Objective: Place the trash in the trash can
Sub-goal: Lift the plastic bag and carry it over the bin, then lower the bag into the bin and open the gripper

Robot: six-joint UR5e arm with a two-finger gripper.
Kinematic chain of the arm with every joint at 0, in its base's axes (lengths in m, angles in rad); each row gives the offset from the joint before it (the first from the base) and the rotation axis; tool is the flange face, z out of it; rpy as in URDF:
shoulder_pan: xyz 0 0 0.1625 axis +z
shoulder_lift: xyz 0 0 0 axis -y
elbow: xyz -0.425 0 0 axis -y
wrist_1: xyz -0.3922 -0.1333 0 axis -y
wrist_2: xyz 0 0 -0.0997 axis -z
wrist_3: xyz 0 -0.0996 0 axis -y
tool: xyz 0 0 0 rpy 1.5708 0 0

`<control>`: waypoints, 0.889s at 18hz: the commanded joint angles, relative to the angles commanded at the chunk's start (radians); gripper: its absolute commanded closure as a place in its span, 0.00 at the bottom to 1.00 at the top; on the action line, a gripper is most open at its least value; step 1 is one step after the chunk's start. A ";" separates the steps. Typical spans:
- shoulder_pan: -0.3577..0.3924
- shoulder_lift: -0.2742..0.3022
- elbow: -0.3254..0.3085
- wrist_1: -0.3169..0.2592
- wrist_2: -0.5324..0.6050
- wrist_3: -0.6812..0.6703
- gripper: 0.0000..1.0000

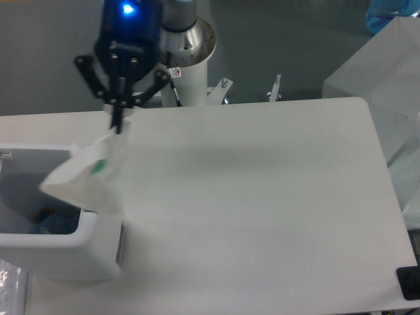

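Hanging from the gripper (pixel 118 125), the wrapper (pixel 85 180) is dangling over the right rim of the bin (pixel 72 252), which is standing at the table's (pixel 275 210) left edge. The black fingers are pinching closed on one thin top corner of the wrapper, and the rest of it is drooping down and to the left in a loose, wrinkled fold. It looks very light and limp: a crumpled sheet of clear-white film with a small green mark, likely to sway, flutter or catch on the rim rather than drop straight. The pinched corner seems the sensible hold, since the film offers no stiff part, though so thin a grip on slick plastic could slip. The bin is a white, boxy tub with rounded corners and smooth, hard-looking walls. Something blue is lying on its floor, too dim to identify for certain; it may be the bottle (pixel 46 226). The table is matte white with a rounded far right corner.
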 joint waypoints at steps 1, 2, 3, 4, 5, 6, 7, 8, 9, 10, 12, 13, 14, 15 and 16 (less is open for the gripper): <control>-0.017 0.000 -0.024 0.006 0.002 0.012 1.00; -0.035 -0.002 -0.038 0.006 0.000 0.032 1.00; -0.055 0.000 -0.054 0.006 0.000 0.044 1.00; -0.069 0.000 -0.063 0.006 0.002 0.046 1.00; -0.077 0.000 -0.066 0.005 0.000 0.046 1.00; -0.086 -0.002 -0.068 0.005 0.000 0.046 1.00; -0.091 -0.009 -0.068 0.006 0.000 0.048 1.00; -0.097 -0.014 -0.068 0.006 0.000 0.048 1.00; -0.104 -0.018 -0.068 0.006 0.000 0.048 1.00; -0.112 -0.021 -0.068 0.006 0.000 0.048 1.00; -0.117 -0.028 -0.068 0.005 0.000 0.048 1.00; -0.121 -0.031 -0.069 0.005 0.000 0.049 1.00; -0.126 -0.035 -0.069 0.005 0.000 0.049 1.00; -0.128 -0.038 -0.071 0.005 0.000 0.052 1.00; -0.132 -0.041 -0.075 0.005 0.000 0.064 1.00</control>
